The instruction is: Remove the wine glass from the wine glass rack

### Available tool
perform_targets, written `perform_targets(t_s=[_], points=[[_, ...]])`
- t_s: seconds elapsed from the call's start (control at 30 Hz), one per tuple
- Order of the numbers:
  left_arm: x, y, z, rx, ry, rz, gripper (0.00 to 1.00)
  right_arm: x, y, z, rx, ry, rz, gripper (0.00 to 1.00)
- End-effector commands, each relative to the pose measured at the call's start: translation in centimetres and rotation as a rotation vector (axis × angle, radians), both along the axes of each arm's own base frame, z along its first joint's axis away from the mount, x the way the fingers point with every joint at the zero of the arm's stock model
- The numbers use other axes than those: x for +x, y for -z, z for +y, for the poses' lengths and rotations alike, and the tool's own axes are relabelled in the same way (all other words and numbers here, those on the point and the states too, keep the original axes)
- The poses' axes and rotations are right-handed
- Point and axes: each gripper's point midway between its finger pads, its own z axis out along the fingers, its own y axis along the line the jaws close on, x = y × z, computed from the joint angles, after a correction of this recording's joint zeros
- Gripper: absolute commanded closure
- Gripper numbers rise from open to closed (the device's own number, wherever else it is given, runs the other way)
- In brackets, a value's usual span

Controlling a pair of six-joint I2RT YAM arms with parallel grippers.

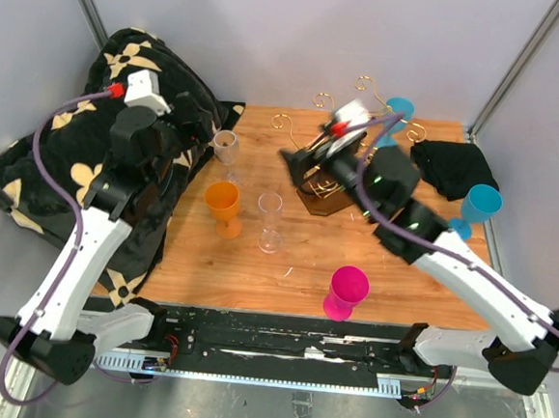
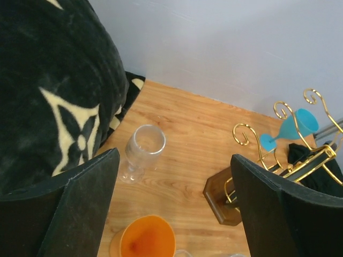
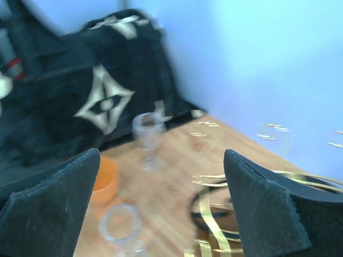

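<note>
- The teal wine glass (image 2: 293, 127) sits tilted among the far scroll arms of the wine glass rack (image 2: 217, 195), at the back of the desk (image 2: 187, 128)
- Our right pincer (image 3: 161, 158) hangs by the rack, jaws spread wide and empty; the left pincer (image 2: 174, 156) is equally wide, holding nothing
- We judge the glass light, rigid and smooth, so likely slippery; we would grip the stem just under the bowl and slide it out along the wire
</note>
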Motion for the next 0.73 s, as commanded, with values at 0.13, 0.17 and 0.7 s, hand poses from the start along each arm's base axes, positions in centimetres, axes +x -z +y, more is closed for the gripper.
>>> perform_targets(t_s=[0.13,0.17,0.7], points=[[1.5,2.0,0.2,0.086,0.000,0.111,0.01,6.8,1.1,-19.4,-0.106,0.507,0.340,0.02],[1.2,1.6,0.5,0.091,-0.011,0.093,0.00,6.9,1.0,-21.0,-0.100,0.539,0.344,0.02],[1.0,0.2,1.1,0.148,-0.018,0.091,0.00,8.6,3.8,-25.8,-0.022,0.576,0.509,0.02]])
